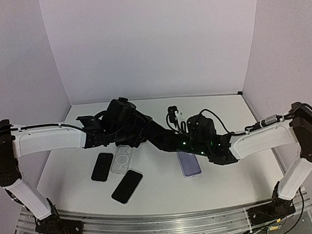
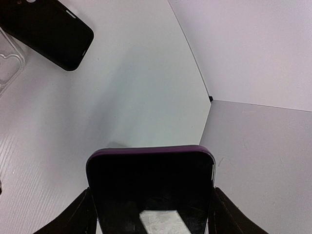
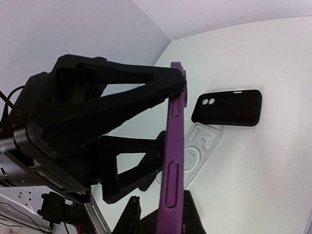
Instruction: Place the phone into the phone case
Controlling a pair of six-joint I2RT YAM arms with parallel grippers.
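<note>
The left gripper [image 2: 151,217] clamps and the right gripper [image 3: 163,219] is closing on the purple-edged phone [image 3: 174,146] above open table [image 2: 146,73]. The black case [image 3: 226,107] and clear case [image 3: 197,148] lie well aside.

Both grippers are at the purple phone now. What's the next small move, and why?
Probably close the right gripper gently on the phone. The left gripper clamps its long edges off the table, while the right fingers only flank its near end; contact is unclear. A sure second hold should come before the left lets go.
</note>
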